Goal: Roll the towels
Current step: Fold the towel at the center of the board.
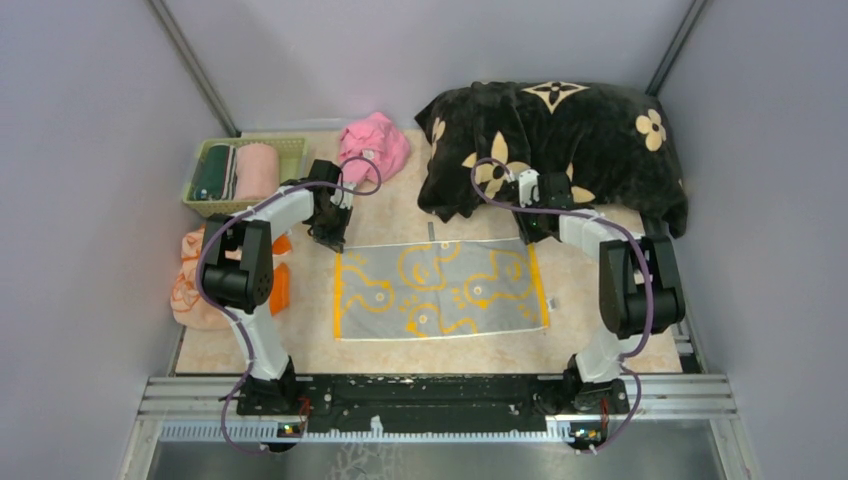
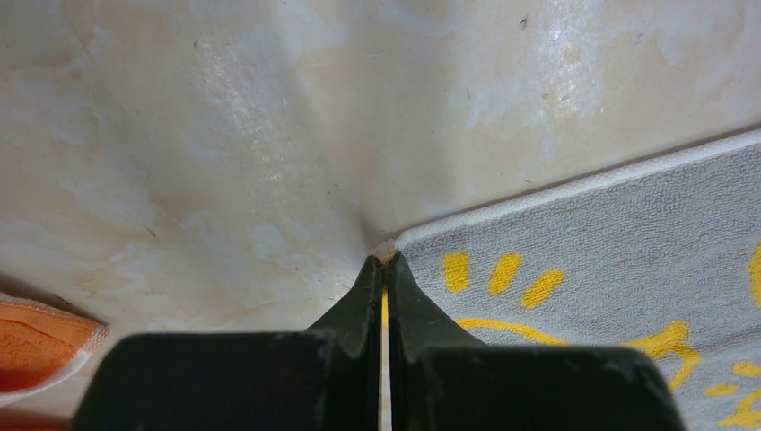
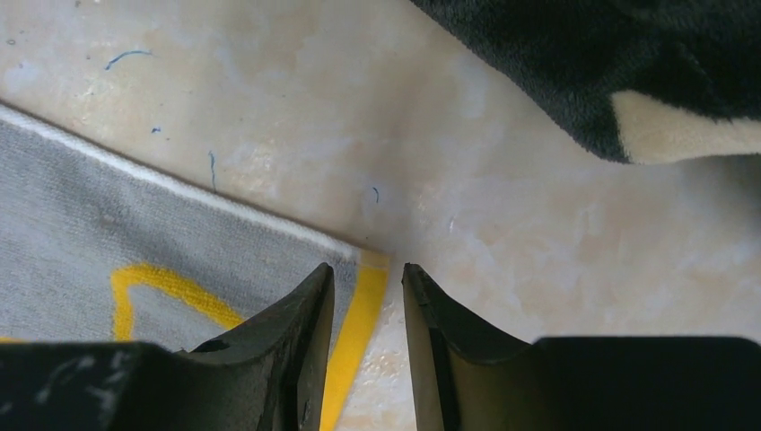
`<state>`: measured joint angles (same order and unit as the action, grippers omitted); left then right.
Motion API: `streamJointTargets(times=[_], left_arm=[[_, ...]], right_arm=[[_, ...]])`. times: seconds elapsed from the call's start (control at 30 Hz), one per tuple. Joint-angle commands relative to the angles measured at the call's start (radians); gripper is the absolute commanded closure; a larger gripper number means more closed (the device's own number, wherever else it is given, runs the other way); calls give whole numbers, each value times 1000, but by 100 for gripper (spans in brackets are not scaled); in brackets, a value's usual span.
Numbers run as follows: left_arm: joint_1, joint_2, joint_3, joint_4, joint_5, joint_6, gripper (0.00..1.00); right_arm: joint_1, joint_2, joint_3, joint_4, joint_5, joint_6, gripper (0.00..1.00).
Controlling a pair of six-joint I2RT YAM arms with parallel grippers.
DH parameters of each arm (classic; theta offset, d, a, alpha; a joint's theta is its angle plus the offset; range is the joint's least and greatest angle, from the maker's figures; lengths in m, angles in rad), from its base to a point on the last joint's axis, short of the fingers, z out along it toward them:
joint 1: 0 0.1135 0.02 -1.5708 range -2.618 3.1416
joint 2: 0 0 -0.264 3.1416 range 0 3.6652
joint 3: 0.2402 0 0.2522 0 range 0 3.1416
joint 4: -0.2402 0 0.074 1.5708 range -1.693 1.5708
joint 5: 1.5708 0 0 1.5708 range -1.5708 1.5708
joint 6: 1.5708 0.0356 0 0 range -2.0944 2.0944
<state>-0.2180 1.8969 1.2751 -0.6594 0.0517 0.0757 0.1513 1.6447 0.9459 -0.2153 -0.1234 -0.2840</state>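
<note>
The grey towel [image 1: 440, 290] with yellow duck outlines lies flat in the middle of the table. My left gripper [image 1: 330, 238] is at its far left corner, jaws shut on that corner of the grey towel [image 2: 574, 242], with the yellow edge pinched at the tips [image 2: 386, 260]. My right gripper [image 1: 528, 235] is at the far right corner, jaws open and astride the yellow border [image 3: 363, 305] of the towel [image 3: 135, 233]. The peach towel [image 1: 195, 275] with orange border lies bunched at the left under my left arm; a bit of it shows in the left wrist view [image 2: 36, 346].
The black blanket [image 1: 560, 140] with beige flowers is heaped at the back right, close to my right gripper [image 3: 369, 269], and shows in the right wrist view [image 3: 583, 54]. A green basket [image 1: 240, 175] holding rolled towels stands at the back left. A pink cloth [image 1: 375, 145] lies to the right of it.
</note>
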Motion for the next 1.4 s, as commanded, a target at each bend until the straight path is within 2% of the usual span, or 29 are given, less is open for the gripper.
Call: streamJointTargets(times=[0.0,0.33,0.53,0.73,1.1,1.37], left_arm=[[-4,65,-18,-15,-21,5,100],[-6,78,-14,-23,-36,5,100],[-6,64,-12,-13,-58,-1,100],[17,10,17,14,-56,-1,100],[44,-116,62,145,8,46,100],[52,-176,41,226,15,63,100]], right_arm=[[-11,70,73,6,-27,-31,66],[-13,157,85,-58,-31,-51,68],[-14,193,101,-102,-15,-45,85],[-33,133,131,-92,40,-34,100],[-64,-49,168,-18,80,-51,100],[-65,-136,152,18,124,-64,100]])
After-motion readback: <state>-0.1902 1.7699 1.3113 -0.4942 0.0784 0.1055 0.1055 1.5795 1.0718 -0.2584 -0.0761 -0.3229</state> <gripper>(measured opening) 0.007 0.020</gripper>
